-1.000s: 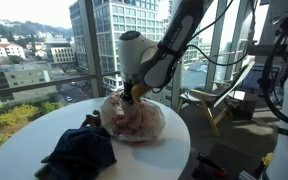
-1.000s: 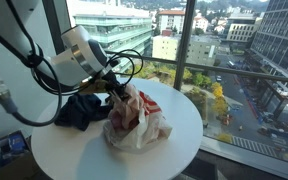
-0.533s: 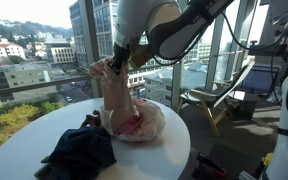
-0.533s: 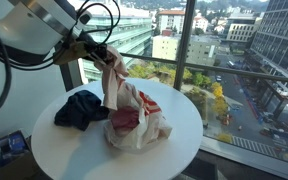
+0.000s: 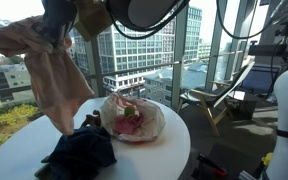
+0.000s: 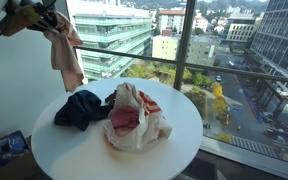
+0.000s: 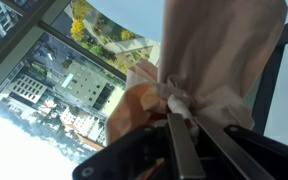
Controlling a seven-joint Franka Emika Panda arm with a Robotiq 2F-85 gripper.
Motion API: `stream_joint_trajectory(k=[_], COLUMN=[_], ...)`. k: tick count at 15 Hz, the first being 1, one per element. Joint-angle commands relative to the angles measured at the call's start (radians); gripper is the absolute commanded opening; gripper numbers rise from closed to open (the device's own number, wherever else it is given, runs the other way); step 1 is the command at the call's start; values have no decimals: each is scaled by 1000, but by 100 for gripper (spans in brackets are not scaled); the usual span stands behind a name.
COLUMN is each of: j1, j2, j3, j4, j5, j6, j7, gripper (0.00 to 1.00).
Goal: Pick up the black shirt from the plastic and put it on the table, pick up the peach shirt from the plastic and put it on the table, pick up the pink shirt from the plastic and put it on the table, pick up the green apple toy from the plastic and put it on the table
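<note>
High over the desk (image 5: 19, 145), my claw (image 7: 179, 112) is clamping the peach shirt (image 5: 54, 80); the black shirt (image 5: 79, 152) is lying below. The pink shirt (image 6: 124, 118) is sitting in the plastic (image 5: 152, 125).

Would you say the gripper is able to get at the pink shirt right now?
Probably not yet: the gripper is shut on the peach shirt, though the pink shirt lies exposed in the bag.
</note>
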Motion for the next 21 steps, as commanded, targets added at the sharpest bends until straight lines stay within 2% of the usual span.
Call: stream_joint_trajectory(k=[1, 4, 8, 9, 11, 16, 18, 19, 21], j1=[24, 30, 15, 8, -16, -109, -167, -199, -248], j2=[251, 419, 565, 580, 576, 475, 415, 395, 384], j3=[41, 50, 42, 41, 39, -21, -48, -61, -83], j4=[181, 234, 263, 266, 251, 166, 101, 63, 9], j5=[-9, -8, 25, 36, 66, 115, 185, 233, 335], j6=[-2, -51, -78, -79, -65, -46, -25, -13, -10], j7=[-30, -71, -151, -160, -175, -125, -128, -148, -179], gripper=[2, 2, 3, 33, 41, 79, 94, 99, 100])
